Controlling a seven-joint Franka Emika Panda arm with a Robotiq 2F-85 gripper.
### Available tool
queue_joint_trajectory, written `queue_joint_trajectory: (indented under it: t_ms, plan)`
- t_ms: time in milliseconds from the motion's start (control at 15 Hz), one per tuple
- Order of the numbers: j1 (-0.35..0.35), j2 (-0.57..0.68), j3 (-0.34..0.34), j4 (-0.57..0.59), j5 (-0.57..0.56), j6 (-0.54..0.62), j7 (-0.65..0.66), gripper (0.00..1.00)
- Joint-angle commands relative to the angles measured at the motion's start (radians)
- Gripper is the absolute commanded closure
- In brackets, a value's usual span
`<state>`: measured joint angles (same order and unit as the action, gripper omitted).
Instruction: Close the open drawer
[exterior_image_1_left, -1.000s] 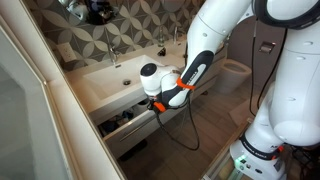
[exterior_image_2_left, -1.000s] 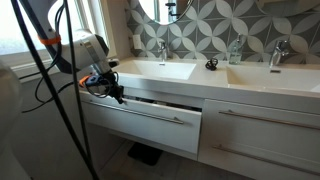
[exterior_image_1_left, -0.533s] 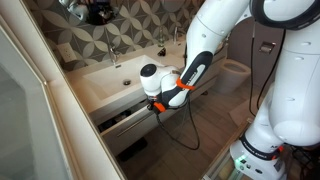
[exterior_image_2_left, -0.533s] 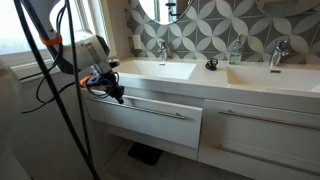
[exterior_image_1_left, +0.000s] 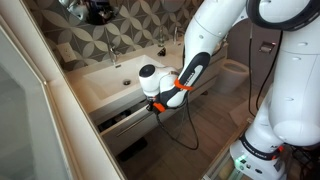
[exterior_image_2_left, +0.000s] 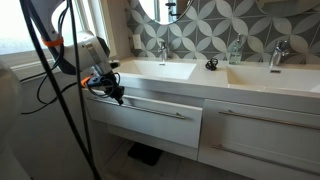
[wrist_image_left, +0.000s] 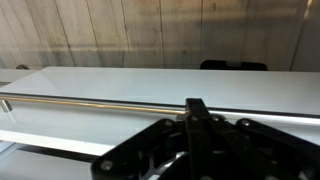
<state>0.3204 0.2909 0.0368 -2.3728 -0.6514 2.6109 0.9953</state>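
Note:
The pale grey-white drawer (exterior_image_2_left: 150, 120) sits under the left sink; it also shows in an exterior view (exterior_image_1_left: 122, 122). A dark gap remains along its top edge, and some dark things show inside. My gripper (exterior_image_2_left: 119, 96) is shut, with its fingertips against the left part of the drawer front, just below the counter edge; it also shows in an exterior view (exterior_image_1_left: 157, 107). In the wrist view the shut fingers (wrist_image_left: 197, 108) touch the flat white drawer front (wrist_image_left: 110, 84) at a slim metal bar (wrist_image_left: 80, 102).
The white sink basin (exterior_image_2_left: 165, 70) with its tap lies above the drawer. A second vanity unit with shut drawers (exterior_image_2_left: 262, 122) stands beside it. A toilet (exterior_image_1_left: 235, 70) is further along. Cables hang from my arm (exterior_image_1_left: 185, 125) over the wooden floor.
The drawer has slid inward and the dark gap at its top has narrowed, with my gripper following it toward the vanity. Little has moved in the last half second.

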Motion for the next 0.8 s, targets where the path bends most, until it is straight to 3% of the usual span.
queue_joint_trajectory:
  t_ms: [0, 333, 733]
  plan:
    - [-0.032, 0.063, 0.034, 0.054, 0.1, 0.025, -0.117, 1.0]
    - [-0.028, 0.112, 0.044, 0.1, 0.289, -0.001, -0.289, 1.0]
    - [0.045, 0.157, -0.053, 0.142, 0.241, 0.086, -0.203, 1.0]
